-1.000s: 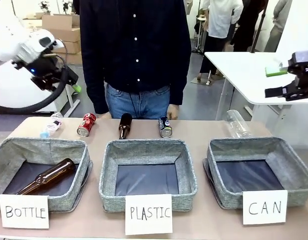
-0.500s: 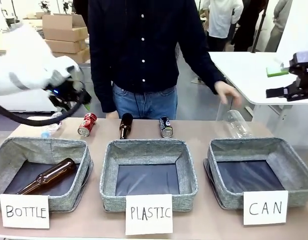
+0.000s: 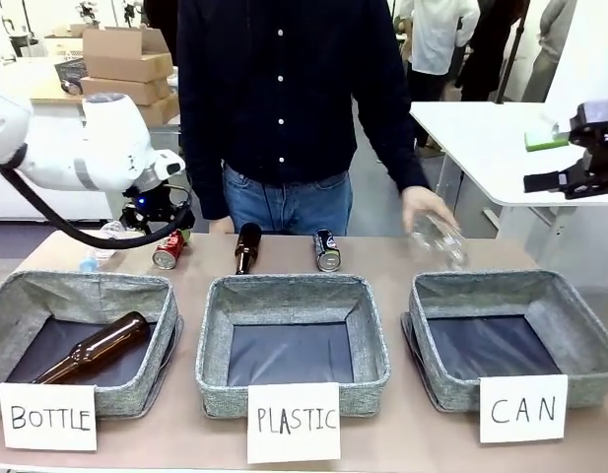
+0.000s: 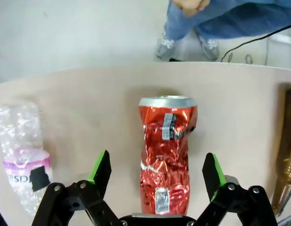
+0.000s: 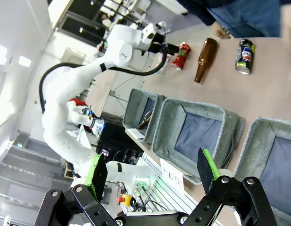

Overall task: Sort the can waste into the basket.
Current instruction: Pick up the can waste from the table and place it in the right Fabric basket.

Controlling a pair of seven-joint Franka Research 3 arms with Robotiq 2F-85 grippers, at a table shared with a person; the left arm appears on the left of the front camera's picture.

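Red can [image 4: 166, 153] beside clear plastic bottle [image 4: 23, 150]

1. A tan wooden tabletop [image 3: 392, 261] spans the lower half of the front view, plain and matte.
2. At the upper right of that view stands a white table [image 3: 481, 148] on thin pale legs, with a green finger pad of the right gripper in front of it.
3. At the upper left, brown cardboard boxes [image 3: 126, 54] are stacked near a pale counter [image 3: 47, 94].
4. The floor [image 4: 65, 33] is smooth light grey at the upper left of the left wrist view. A black cable [image 4: 258, 40] trails over it at the upper right.
5. In the tilted right wrist view, bright patches of light [image 5: 1, 52] glow at the left edge. The room is evenly lit and the shadows are soft.
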